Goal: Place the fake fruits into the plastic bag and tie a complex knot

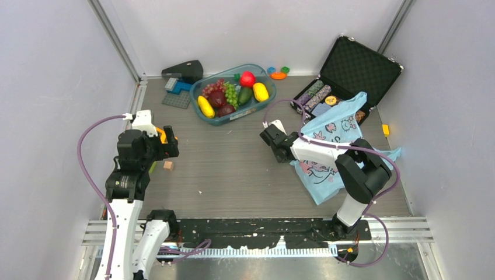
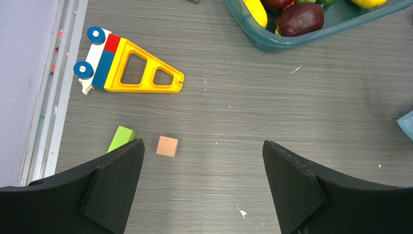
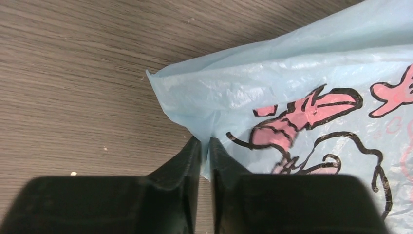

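The fake fruits (image 1: 233,94) lie in a clear blue-tinted tub (image 1: 264,105) at the back centre; a dark red fruit (image 2: 299,18) and a yellow fruit (image 2: 256,12) show in the left wrist view. The light-blue plastic bag (image 1: 333,131) lies flat on the right, under my right arm. My right gripper (image 1: 283,153) is at the bag's left edge. In the right wrist view the right gripper (image 3: 205,141) is shut on a fold at the corner of the plastic bag (image 3: 292,87). My left gripper (image 1: 173,143) hangs open and empty at the left, as the left gripper (image 2: 202,142) shows over bare table. A knot is out of view.
A wooden cube (image 2: 167,146), a green block (image 2: 121,137) and a yellow toy frame with blue wheels (image 2: 131,66) lie near my left gripper. An open black case of chips (image 1: 344,76) stands back right. Toy blocks (image 1: 279,73) and a grey plate (image 1: 177,99) sit at the back.
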{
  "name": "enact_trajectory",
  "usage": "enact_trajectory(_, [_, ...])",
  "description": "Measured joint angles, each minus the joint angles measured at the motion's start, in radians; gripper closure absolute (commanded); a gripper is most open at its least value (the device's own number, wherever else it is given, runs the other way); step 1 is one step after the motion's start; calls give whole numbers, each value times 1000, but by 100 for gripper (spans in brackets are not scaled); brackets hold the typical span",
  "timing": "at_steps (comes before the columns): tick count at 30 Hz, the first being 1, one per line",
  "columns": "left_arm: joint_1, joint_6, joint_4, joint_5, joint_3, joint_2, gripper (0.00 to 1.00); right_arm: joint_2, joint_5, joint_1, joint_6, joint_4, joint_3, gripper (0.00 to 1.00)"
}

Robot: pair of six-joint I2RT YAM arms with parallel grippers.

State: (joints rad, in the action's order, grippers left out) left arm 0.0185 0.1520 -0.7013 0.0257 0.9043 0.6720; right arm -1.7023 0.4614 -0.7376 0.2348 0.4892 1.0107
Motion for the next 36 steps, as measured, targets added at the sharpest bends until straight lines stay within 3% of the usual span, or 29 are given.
enact_trajectory(1, [0, 0, 0, 0, 0, 0, 4, 0, -3, 0, 0, -3, 0, 93])
enact_trajectory(3, [1, 0, 0, 1, 0, 0, 4, 0, -19, 0, 5, -14, -1, 95])
enact_trajectory(16, [1, -1, 0, 8, 0, 0, 3, 83, -317, -96, 121, -303, -87, 95])
enact_trajectory(26, [2, -1, 0, 7, 0, 0, 1, -33, -424, -248, 213, -489, 82, 95])
enact_trajectory(27, [2, -1, 0, 8, 0, 0, 1, -45, -441, -258, 218, -506, 98, 92])
enact_trajectory(31, [2, -1, 0, 7, 0, 0, 1, -62, -473, -274, 222, -526, 139, 45])
enact_trajectory(33, [2, -1, 0, 7, 0, 0, 1, -60, -473, -274, 216, -526, 149, 29])
enact_trajectory(36, [2, -1, 0, 5, 0, 0, 1, -37, -442, -273, 179, -496, 148, 17])
